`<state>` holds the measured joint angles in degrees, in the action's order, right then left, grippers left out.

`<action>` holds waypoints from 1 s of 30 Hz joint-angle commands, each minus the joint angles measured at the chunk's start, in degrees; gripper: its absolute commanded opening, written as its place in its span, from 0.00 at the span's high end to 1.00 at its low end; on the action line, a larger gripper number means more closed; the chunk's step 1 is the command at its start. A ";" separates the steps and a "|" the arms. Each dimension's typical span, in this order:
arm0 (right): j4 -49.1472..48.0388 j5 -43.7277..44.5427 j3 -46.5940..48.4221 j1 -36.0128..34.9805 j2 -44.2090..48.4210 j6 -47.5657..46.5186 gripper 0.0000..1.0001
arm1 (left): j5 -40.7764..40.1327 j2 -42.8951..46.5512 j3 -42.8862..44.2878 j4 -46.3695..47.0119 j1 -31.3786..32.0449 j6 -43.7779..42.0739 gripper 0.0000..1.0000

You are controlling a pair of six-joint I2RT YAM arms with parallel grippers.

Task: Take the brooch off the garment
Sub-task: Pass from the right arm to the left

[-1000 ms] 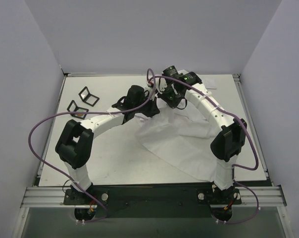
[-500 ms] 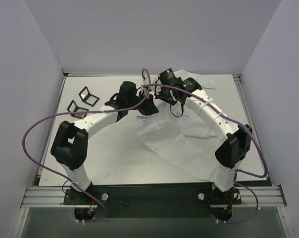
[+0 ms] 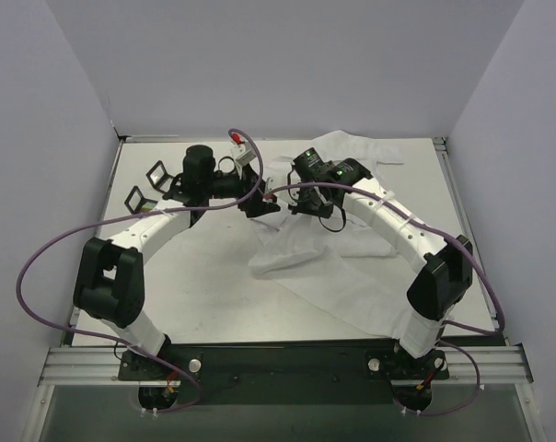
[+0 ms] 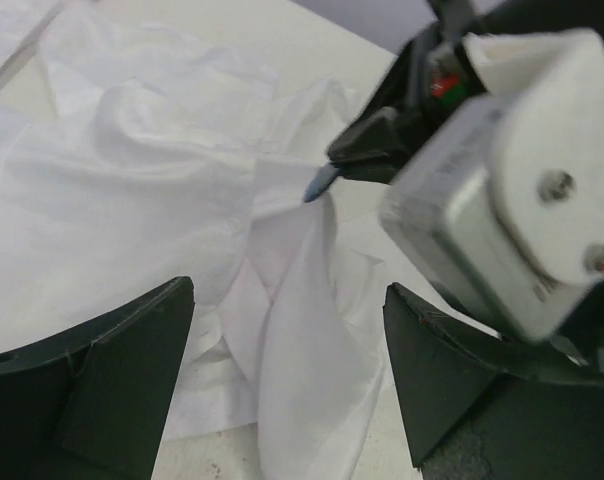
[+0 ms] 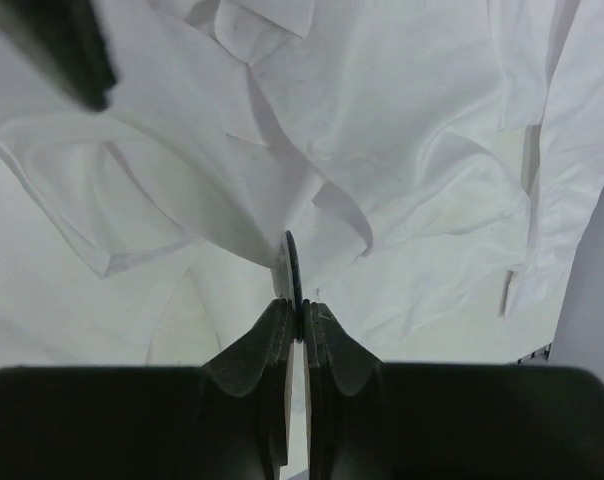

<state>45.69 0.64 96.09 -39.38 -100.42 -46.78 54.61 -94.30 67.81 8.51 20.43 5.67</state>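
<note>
- The right gripper [image 5: 295, 312] is clenched on the brooch [image 5: 292, 262], pinching its lower rim. In its own wrist view the piece stands edge-on at 12 o'clock from the fingertips.
- The grip looks meant to lift the brooch away from the cloth. The garment [image 3: 333, 267] rises in a peaked fold to the brooch, so I judge it is not yet free of the fabric.
- The left gripper [image 4: 289, 300] is spread wide and holds nothing. Rumpled cloth lies below, between its fingers, and it faces the right gripper's tips, which sit at about 1 o'clock in its view.
- That places it well to pin or pull the fabric while the right arm draws the brooch off, though it is gripping nothing at this moment.
- In the overhead view the two grippers meet just at 12 o'clock of the table [image 3: 195, 285] centre, at the garment's 10 o'clock edge.
- The brooch is small, thin and dark blue. It looks like a flat disc, but its face is not shown.
- The garment is a thin white shirt, creased and bunched, running from the table centre out toward 4 o'clock and up toward 1 o'clock.
</note>
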 commanded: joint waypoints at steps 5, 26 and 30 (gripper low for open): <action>3.96 -18.64 3.04 5.09 3.30 3.80 1.00 | 17.46 0.44 -8.91 37.35 1.90 13.20 0.14; 10.20 -36.67 7.44 8.88 1.46 4.86 1.00 | 10.35 -4.58 -5.50 36.43 5.32 15.11 0.28; 11.26 -39.05 8.49 9.05 0.76 5.04 1.00 | 8.32 -3.87 -4.62 29.19 6.64 9.88 0.29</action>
<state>53.56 -32.82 101.67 -30.52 -99.53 -41.98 65.52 -101.32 60.36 46.44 25.98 24.34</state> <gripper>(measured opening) 0.077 0.714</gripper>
